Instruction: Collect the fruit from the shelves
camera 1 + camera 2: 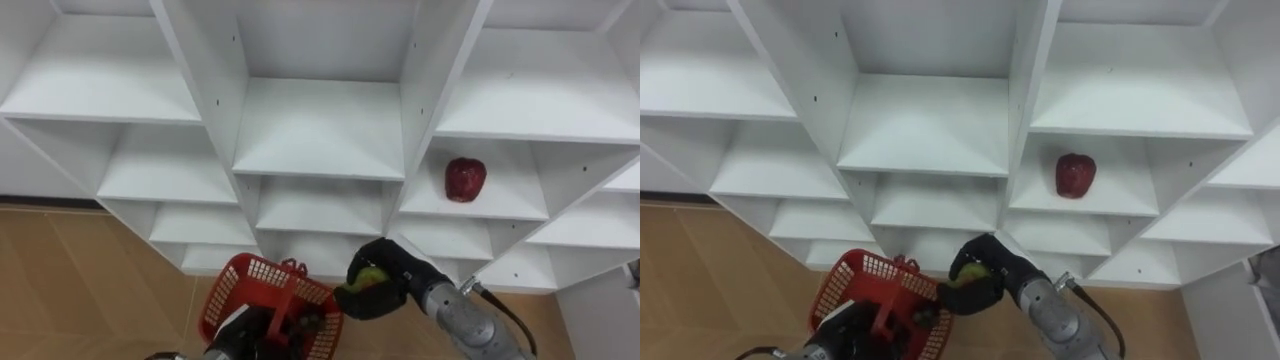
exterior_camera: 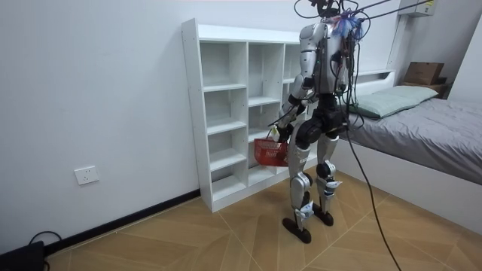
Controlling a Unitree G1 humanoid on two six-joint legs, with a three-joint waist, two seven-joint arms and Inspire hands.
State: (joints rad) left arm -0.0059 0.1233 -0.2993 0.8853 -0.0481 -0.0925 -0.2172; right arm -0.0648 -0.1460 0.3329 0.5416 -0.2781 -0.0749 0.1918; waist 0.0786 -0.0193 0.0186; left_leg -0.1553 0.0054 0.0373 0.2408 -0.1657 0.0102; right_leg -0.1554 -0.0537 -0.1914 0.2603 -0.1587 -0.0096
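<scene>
Fruit collection, mid-task: one green fruit in hand, one red fruit left on the shelf.

I have the robot standing close before the white closet [image 1: 320, 130]. The right robot hand [image 1: 398, 268] is closed round a green fruit [image 1: 368, 278] and holds it just beside the rim of the red basket [image 1: 262, 268], not yet over the opening. The left robot hand [image 1: 232, 342] carries the basket low, fingers apparently curled on its handle. A red fruit [image 1: 465, 179] sits in a right-column compartment, untouched. I cannot make out the basket's contents. My judgement: drop the green fruit in, then fetch the red one; the other compartments I can see are bare.
</scene>
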